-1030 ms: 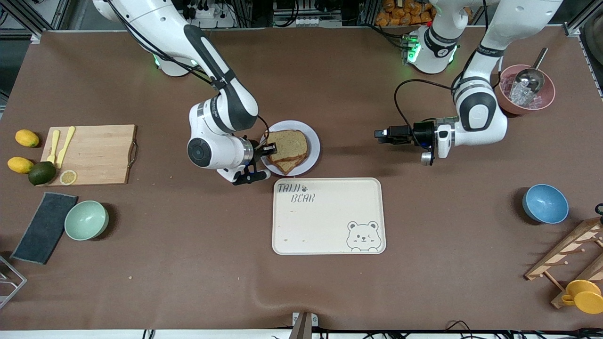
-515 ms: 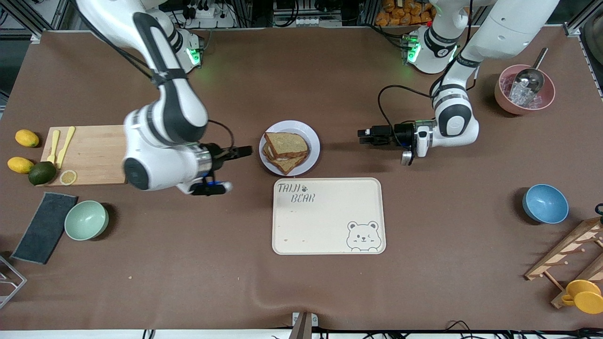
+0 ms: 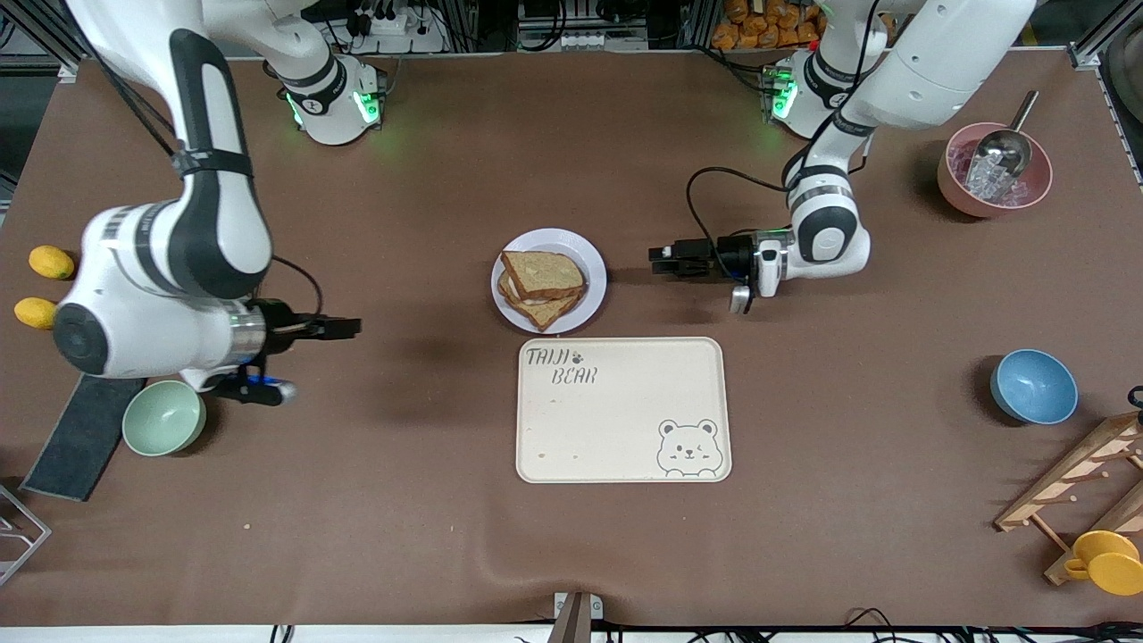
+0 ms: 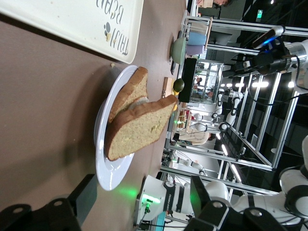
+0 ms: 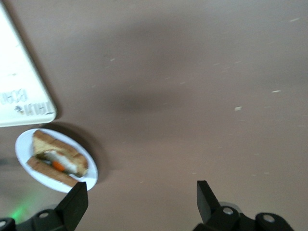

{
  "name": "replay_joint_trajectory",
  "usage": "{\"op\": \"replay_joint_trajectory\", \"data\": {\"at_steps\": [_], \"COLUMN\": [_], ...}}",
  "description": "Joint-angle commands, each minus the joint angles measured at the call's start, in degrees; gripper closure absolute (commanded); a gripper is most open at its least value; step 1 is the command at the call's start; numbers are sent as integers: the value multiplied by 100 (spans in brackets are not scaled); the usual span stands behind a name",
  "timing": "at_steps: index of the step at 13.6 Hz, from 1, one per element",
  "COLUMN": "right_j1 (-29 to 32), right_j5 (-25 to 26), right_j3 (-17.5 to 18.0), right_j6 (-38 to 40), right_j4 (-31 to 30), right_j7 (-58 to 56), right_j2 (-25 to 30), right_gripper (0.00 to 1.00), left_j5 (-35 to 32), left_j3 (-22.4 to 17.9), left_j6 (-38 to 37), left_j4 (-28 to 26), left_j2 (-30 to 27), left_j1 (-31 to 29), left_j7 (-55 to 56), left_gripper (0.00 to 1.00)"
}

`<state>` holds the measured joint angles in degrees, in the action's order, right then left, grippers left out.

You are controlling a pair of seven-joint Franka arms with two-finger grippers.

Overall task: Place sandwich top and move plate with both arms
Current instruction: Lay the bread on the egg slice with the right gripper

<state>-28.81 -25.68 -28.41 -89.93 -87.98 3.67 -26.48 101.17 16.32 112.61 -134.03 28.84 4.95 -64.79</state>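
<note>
A robotics lab: aluminium framing (image 3: 54,36) at 11 o'clock, cables and power strips (image 3: 393,22) at 12 along the brown worktop (image 3: 357,500).

Plate (image 3: 595,284) near mid-table, sandwich top (image 3: 542,274) lying on the stack in it, skewed over the lower slice. Tray (image 3: 622,410) just beside the plate, nearer the front camera. Left gripper (image 3: 662,261) beside the plate toward the left arm's end, apart from it, low over the table. Right gripper (image 3: 350,328) over bare table, well apart from the plate, toward the right arm's end; jaws spread. Filling between the slices, possibly egg.
</note>
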Motion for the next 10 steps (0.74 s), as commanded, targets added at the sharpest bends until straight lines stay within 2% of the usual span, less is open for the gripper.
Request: {"op": "replay_joint_trajectory", "data": {"at_steps": [1,4,7,10], "right_j1": [252,638,1227,1439], "right_j5": [607,739,784,1257], "right_j3": [29,20,20,20], "right_j6": [72,72,63,80], "right_j4": [185,369,553,860], "right_j7": [-845,-1550,-2957,-3590], "right_j2": [64,100,91,100], "right_gripper": [0,0,0,0], "left_j5": [324,517,825,1054], "left_j3": [3,3,3,3], "left_j6": [146,427,656,902], "left_j4": [280,474,579,632], "left_j2": [516,772,781,790], "left_j1": [137,286,541,744], "left_j7": [-532,-825,-825,-825], "left_gripper": [14,18,25,26]}}
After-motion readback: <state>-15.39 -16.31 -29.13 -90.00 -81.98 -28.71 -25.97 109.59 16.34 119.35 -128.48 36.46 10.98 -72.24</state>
